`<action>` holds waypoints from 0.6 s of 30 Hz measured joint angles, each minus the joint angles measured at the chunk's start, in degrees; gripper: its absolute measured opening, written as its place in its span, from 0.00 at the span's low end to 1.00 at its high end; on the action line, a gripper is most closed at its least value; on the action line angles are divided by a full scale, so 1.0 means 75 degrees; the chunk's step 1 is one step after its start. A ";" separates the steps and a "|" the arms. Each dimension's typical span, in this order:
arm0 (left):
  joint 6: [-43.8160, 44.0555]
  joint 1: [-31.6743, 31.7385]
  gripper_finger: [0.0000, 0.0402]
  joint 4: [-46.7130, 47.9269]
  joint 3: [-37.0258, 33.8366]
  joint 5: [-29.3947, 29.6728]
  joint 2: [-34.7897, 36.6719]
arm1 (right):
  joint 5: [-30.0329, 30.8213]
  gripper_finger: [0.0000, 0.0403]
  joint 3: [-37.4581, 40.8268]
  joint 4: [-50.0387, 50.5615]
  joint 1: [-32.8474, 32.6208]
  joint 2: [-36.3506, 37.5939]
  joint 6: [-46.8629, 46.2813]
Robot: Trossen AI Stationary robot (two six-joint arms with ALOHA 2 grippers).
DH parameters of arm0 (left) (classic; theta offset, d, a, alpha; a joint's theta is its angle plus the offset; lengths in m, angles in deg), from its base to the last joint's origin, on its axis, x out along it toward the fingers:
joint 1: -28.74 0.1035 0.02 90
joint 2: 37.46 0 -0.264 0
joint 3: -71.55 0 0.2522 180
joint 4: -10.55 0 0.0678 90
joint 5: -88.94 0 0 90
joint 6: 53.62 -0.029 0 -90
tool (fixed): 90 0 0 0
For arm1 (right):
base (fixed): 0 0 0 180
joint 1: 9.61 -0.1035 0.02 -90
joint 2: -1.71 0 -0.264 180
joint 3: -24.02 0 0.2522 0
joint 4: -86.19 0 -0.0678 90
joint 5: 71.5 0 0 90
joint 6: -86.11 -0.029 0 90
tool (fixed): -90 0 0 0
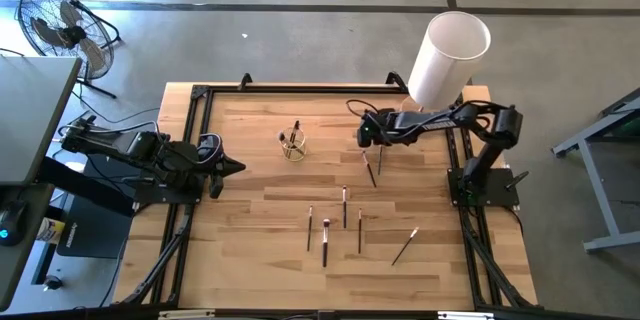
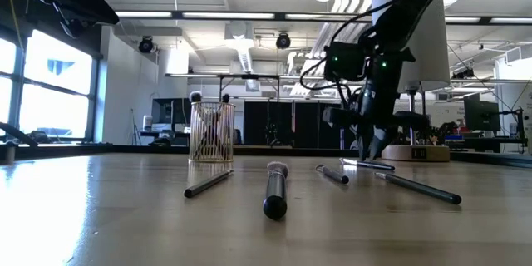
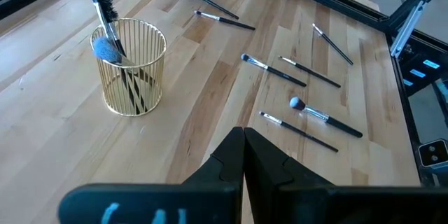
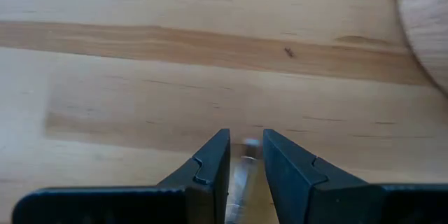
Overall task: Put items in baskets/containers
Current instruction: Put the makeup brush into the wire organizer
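A gold wire cup (image 1: 293, 146) (image 3: 129, 66) stands upright on the table's far middle, with a few brushes standing in it. Several thin brushes lie flat nearer the front (image 1: 326, 239) (image 3: 325, 117) (image 2: 275, 189). Two more brushes (image 1: 371, 170) lie right of the cup. My right gripper (image 1: 363, 141) (image 4: 246, 164) points steeply down just above the table at their far ends. It is open by a narrow gap, with a brush's pale end (image 4: 246, 147) between its fingers. My left gripper (image 1: 232, 167) (image 3: 243, 155) waits shut at the table's left, holding nothing. My right gripper stands with one finger (image 4: 213, 164) on either side of the brush's pale end, coming from above and slanting down. The brush lies on the table. Whether the fingers touch it I cannot tell.
A tall white cylinder (image 1: 447, 58) stands at the far right on a round wooden base (image 4: 427, 21), close behind the right gripper. A black frame (image 1: 200, 95) runs along the table's edges. A fan (image 1: 62, 30) stands on the floor beyond the far left corner.
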 joint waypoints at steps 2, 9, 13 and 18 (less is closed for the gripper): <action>0.0002 0.0003 0.00 0.0000 0.0000 -0.0003 0.0000 | -0.0067 0.20 -0.0096 0.0035 0.0046 -0.0145 0.0044; 0.0002 0.0000 0.00 0.0000 0.0000 -0.0002 0.0000 | -0.0329 0.08 -0.0289 0.0326 0.0083 -0.0316 0.0028; 0.0002 0.0003 0.00 0.0000 0.0000 0.0000 0.0000 | -0.0623 0.02 -0.0286 0.0329 0.0099 -0.0322 0.0037; 0.0000 0.0001 0.00 0.0000 0.0000 0.0001 -0.0001 | -0.0730 0.00 -0.0277 0.0329 0.0054 -0.0265 0.0256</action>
